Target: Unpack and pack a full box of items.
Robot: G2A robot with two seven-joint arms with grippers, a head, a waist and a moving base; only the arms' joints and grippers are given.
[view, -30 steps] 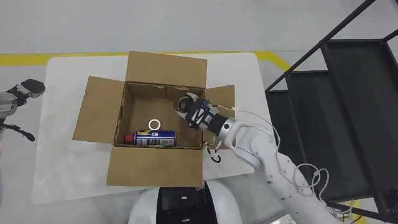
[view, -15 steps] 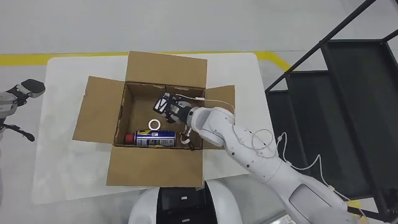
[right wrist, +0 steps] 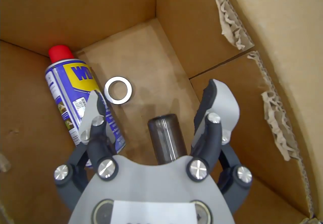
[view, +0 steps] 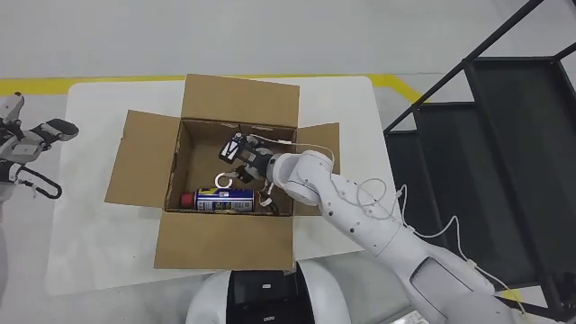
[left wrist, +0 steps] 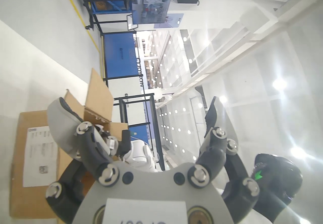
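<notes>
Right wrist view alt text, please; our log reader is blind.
The right gripper, fingers open, is inside a cardboard box with a dark metal cylinder between the fingers. Beyond lie a blue-and-yellow spray can with a red cap and a flat metal ring.

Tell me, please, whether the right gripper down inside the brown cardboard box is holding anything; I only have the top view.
Observer: No. The right wrist view shows the right gripper open, with a dark metal cylinder between the jaws, touching neither.
Operator: Thank you. Could you also say whether the left gripper is free?
Observer: Yes. The left wrist view shows the left gripper open, with nothing between the jaws.
</notes>
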